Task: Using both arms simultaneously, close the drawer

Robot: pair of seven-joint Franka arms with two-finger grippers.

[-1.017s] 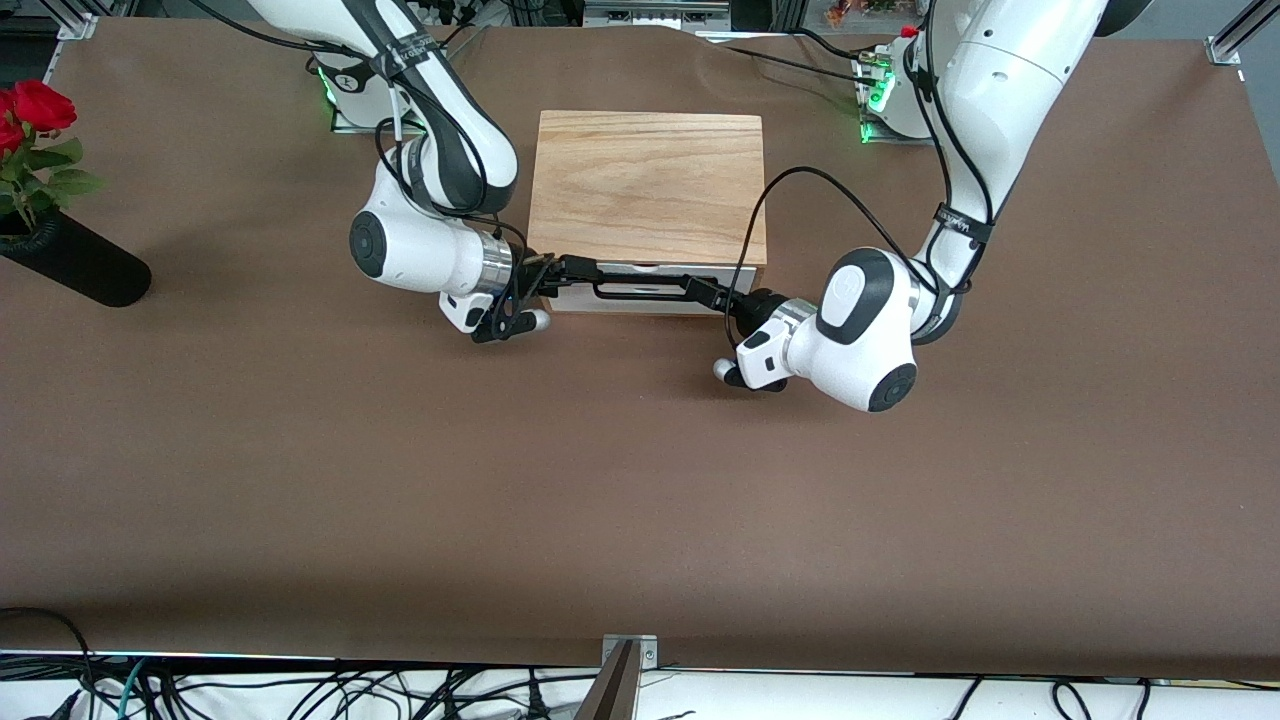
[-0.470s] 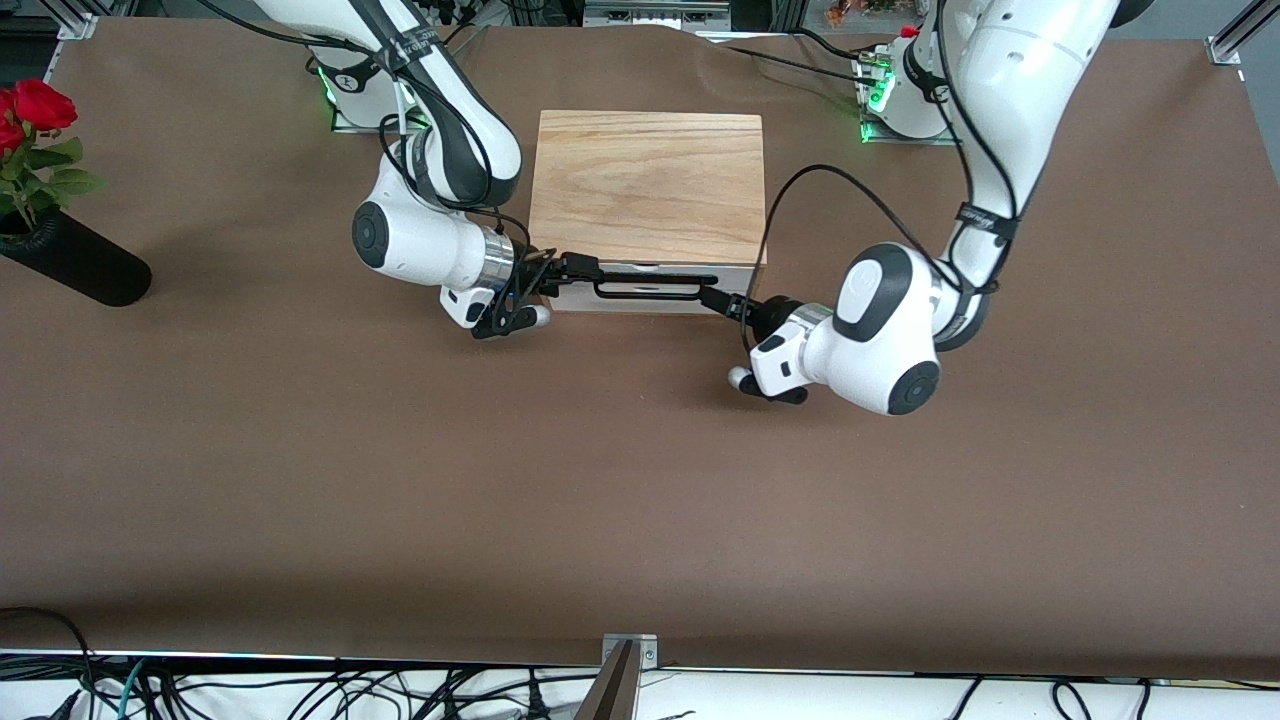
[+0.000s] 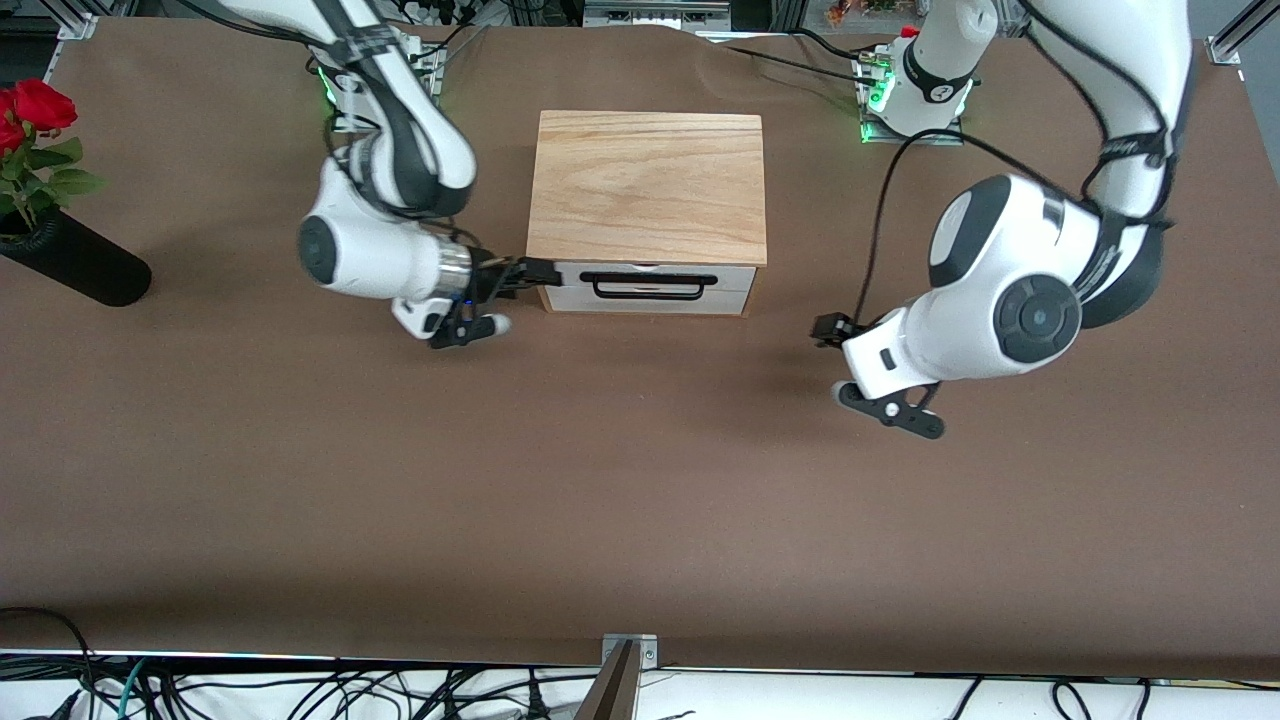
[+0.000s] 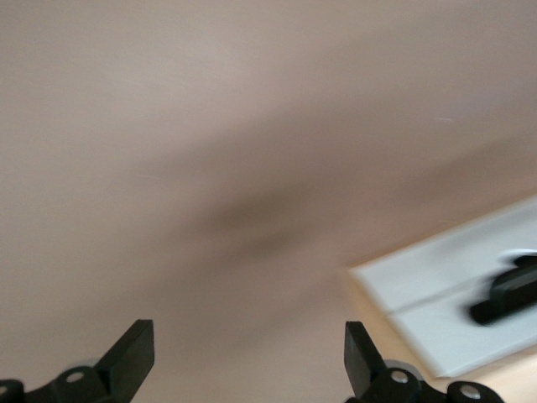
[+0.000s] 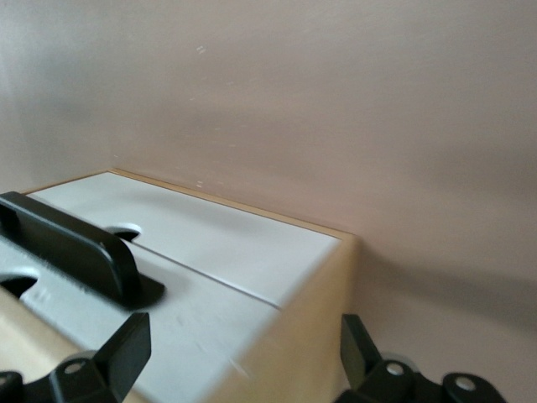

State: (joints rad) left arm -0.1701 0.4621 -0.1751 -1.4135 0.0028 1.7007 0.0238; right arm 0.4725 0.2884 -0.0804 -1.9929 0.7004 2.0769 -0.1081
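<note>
The oak-coloured box (image 3: 648, 185) stands mid-table, toward the robots' bases. The drawer (image 3: 720, 279) shows its white front panel and black bar handle (image 3: 648, 288), and the panel sits flush with the box. My right gripper (image 3: 535, 272) is open and empty at the front corner of the box toward the right arm's end. In the right wrist view my right gripper (image 5: 243, 332) faces the white panel (image 5: 210, 252) and handle (image 5: 75, 248). My left gripper (image 3: 825, 328) is open and empty, apart from the box, over bare table. In the left wrist view my left gripper (image 4: 247, 336) has the panel (image 4: 436, 302) off to one side.
A black vase (image 3: 75, 262) with red roses (image 3: 35, 105) lies at the right arm's end of the table. A metal bracket (image 3: 627, 650) sits at the table edge nearest the front camera. Brown table (image 3: 600, 480) spreads in front of the drawer.
Both grippers have come off the handle's ends. The left arm has swung well away toward its end of the table; the right gripper has backed off to the box's corner.
</note>
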